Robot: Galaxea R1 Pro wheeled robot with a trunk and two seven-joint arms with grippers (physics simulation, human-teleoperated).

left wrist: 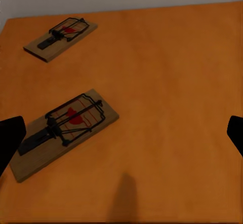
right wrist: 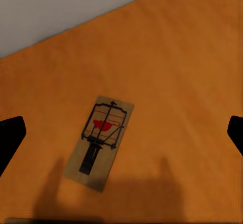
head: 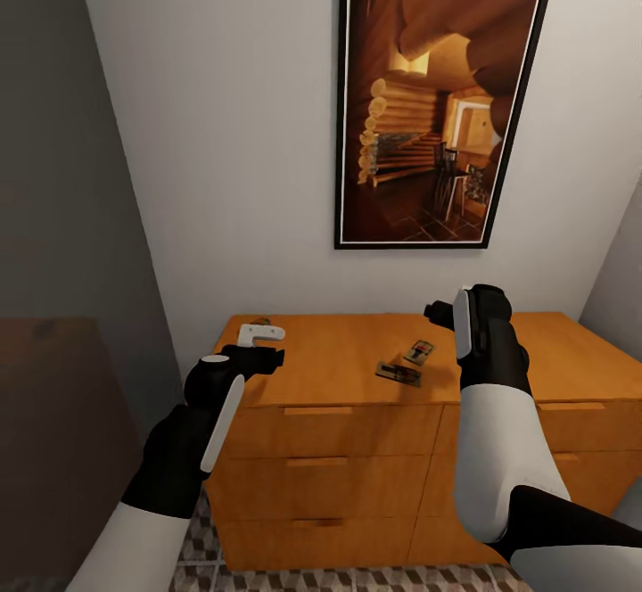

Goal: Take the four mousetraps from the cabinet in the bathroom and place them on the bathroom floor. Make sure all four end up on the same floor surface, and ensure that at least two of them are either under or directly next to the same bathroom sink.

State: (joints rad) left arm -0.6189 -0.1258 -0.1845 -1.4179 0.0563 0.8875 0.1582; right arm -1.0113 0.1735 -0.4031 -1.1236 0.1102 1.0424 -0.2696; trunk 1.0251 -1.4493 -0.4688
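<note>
The orange-brown cabinet [head: 357, 436] stands against the wall, and two mousetraps [head: 419, 351] [head: 399, 373] lie near the middle of its top. A small dark bit, perhaps another trap [head: 259, 321], shows at the back left. My left gripper [head: 267, 347] hovers over the top's left part. It is open, and in the left wrist view two traps [left wrist: 63, 133] [left wrist: 61, 35] lie below the left gripper [left wrist: 121, 138]. My right gripper [head: 439, 311] hangs above the middle traps, open. One trap [right wrist: 100, 142] lies under the right gripper [right wrist: 121, 135], untouched.
A framed picture of a log cabin [head: 437, 102] hangs on the white wall above the cabinet. A dark brown block [head: 53, 414] stands at the left. A strip of cube-patterned floor tile [head: 267, 579] shows below the drawers.
</note>
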